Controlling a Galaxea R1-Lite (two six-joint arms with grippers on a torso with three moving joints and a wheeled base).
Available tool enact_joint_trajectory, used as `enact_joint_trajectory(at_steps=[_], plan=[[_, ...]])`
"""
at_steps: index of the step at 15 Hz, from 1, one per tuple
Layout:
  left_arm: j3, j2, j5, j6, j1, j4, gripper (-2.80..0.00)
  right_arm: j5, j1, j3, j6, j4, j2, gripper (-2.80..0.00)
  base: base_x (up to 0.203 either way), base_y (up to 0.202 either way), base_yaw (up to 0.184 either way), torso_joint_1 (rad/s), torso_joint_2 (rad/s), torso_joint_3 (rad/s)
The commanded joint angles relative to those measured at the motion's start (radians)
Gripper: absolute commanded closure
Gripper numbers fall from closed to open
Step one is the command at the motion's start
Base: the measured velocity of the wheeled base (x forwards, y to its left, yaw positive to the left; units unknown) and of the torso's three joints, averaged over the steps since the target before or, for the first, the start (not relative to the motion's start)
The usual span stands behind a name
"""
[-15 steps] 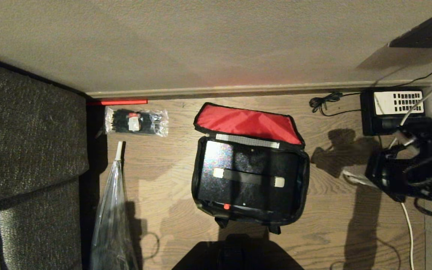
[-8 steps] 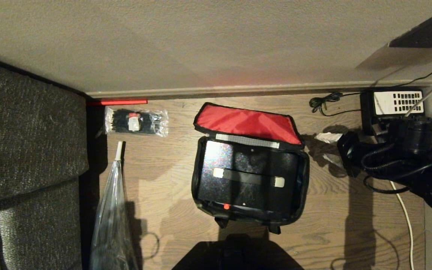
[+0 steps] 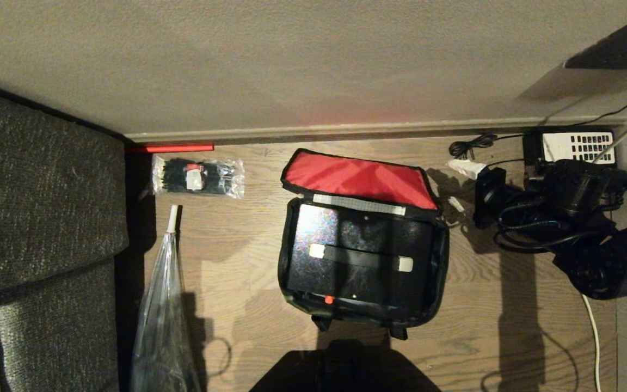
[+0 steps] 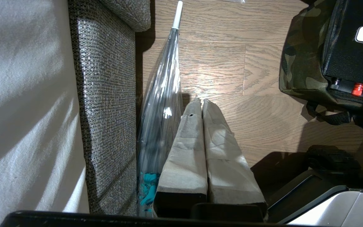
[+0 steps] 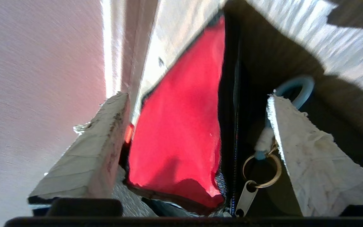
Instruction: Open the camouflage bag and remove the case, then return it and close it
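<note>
Now the right gripper [image 5: 197, 126] is spread wide, holding nothing; the soft camouflage bag [image 3: 362, 245] with red-lined lid open lies just ahead of its jaws, glittery dark flat case [image 3: 357, 256] inside. Left gripper [image 4: 202, 104] pressed closed, empty, parked.

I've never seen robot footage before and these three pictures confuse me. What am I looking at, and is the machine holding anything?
It is a two-armed robot filmed by its own cameras. One camera on its head looks down at a wooden floor. There the camouflage bag lies open, red lid flipped back, with the dark glittery case inside. A packet of black ties and a telephone lie nearby.

The other two cameras sit on the wrists. The right claw is open beside the bag's right edge, near the zipper pull, holding nothing. The left claw is shut and empty, beside the sofa.
</note>
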Motion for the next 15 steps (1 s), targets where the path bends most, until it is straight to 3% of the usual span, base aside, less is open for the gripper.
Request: enact_joint_trajectory(at_steps=[1, 7, 11, 15], plan=[[0.003, 0.000, 0.000, 0.000, 0.000, 0.000, 0.00, 0.003, 0.017, -0.019, 0.004, 0.006, 0.055, -2.80, 0.000, 0.000, 0.000, 0.000, 0.00, 0.000], [0.003, 0.000, 0.000, 0.000, 0.000, 0.000, 0.00, -0.036, 0.082, -0.106, 0.005, 0.028, 0.136, -2.80, 0.000, 0.000, 0.000, 0.000, 0.00, 0.000], [0.003, 0.000, 0.000, 0.000, 0.000, 0.000, 0.00, -0.158, 0.132, -0.205, -0.013, -0.018, 0.211, -2.80, 0.000, 0.000, 0.000, 0.000, 0.00, 0.000], [0.003, 0.000, 0.000, 0.000, 0.000, 0.000, 0.00, -0.153, 0.125, -0.222, -0.081, -0.056, 0.226, -2.80, 0.000, 0.000, 0.000, 0.000, 0.00, 0.000]])
